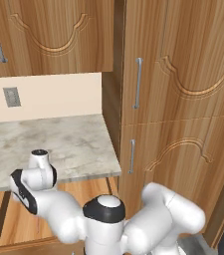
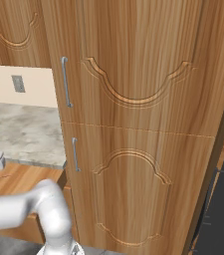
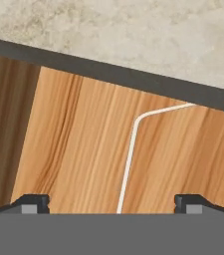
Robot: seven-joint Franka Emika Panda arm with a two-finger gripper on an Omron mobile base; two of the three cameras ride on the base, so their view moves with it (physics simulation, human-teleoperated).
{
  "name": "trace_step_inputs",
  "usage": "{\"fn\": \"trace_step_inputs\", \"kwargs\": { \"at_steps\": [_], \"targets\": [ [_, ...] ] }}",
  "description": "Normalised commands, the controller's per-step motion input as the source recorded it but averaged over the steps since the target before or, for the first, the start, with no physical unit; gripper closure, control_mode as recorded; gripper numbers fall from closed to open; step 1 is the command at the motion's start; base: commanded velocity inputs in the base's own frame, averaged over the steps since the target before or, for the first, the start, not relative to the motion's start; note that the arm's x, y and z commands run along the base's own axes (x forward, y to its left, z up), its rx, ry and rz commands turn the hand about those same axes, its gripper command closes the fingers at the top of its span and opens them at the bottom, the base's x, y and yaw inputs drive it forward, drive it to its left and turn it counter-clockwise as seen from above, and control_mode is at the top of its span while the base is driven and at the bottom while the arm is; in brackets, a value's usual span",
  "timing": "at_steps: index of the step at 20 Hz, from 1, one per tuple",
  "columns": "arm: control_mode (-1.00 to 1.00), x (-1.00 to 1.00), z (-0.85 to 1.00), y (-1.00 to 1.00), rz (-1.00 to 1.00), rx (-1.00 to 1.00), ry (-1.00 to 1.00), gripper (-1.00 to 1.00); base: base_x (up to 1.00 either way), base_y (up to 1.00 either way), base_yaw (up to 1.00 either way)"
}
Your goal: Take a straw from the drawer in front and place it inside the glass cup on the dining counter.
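While spread wide, the hand (image 3: pixel 111 203) straddles the straw (image 3: pixel 129 159).

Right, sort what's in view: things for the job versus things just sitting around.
For the job: straw lying in the open drawer; gripper, open, pointed at it.
Just there: kitchen worktop; wall outlet; tall cabinet doors.

Straw (image 3: pixel 129 154) bent end under worktop edge (image 3: pixel 133 78) (tip hidden)
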Motion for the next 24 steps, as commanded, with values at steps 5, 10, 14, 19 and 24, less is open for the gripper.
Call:
{"fn": "trace_step_inputs", "kwargs": {
  "at_steps": [5,10,14,19,24],
  "targets": [
    [-1.00,0.00,-0.31,0.30,0.00,-0.09,0.00,-1.00,0.00,0.00,0.00],
    [-1.00,0.01,-0.13,0.14,-0.01,-0.05,0.01,-1.00,0.00,0.00,0.00],
    [-1.00,0.00,-0.04,0.00,-0.07,-0.01,0.10,-1.00,0.00,0.00,0.00],
    [-1.00,0.00,-0.19,-0.01,-0.06,0.00,0.08,-1.00,0.00,0.00,0.00],
    [-1.00,-0.19,-0.33,0.00,-0.03,-0.08,-0.01,-1.00,0.00,0.00,0.00]
  ]
}}
